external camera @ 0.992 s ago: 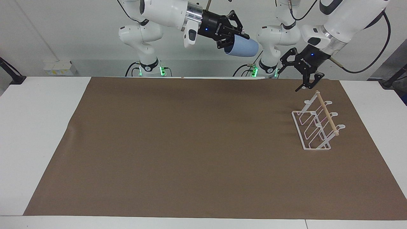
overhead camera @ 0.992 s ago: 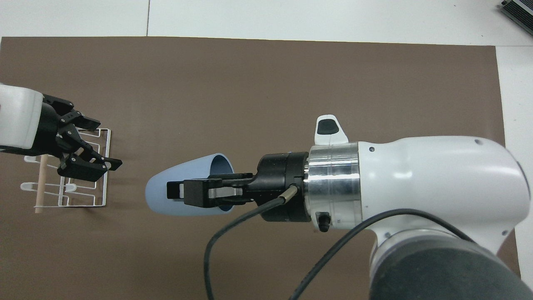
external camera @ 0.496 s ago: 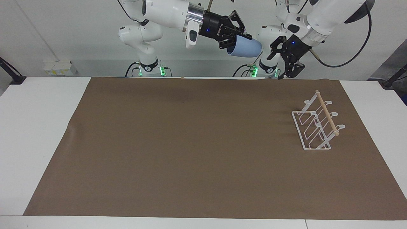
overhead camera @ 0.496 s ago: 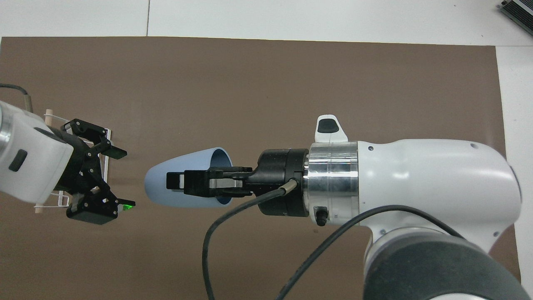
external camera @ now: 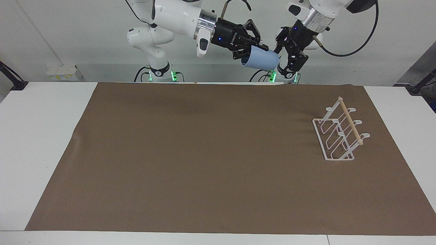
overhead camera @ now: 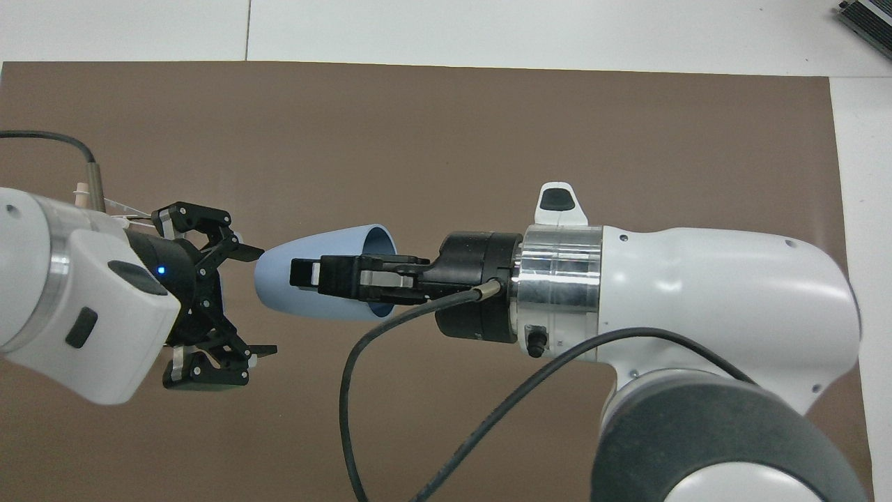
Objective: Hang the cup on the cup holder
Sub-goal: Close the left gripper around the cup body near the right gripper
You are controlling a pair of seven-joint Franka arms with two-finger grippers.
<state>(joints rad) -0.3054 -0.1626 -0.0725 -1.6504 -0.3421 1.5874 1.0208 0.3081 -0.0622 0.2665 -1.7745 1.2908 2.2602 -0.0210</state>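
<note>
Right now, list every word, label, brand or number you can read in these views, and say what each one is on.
White lettering on the black body of the right tool, which holds the cup: too small to read.
White lettering on the body of the left tool: also too small to read.
The cup holder and the brown mat: no text visible.
Overhead view: no legible text anywhere.

The right gripper (external camera: 253, 54) (overhead camera: 306, 273) is raised high, its arm reaching level toward the left arm's end, one finger inside and one outside the rim of the cup (external camera: 260, 58) (overhead camera: 313, 282), clamped on its wall. The left gripper (external camera: 289, 51) (overhead camera: 240, 300) hangs at the cup's base, fingers spread wide, wrist angled down toward it.
</note>
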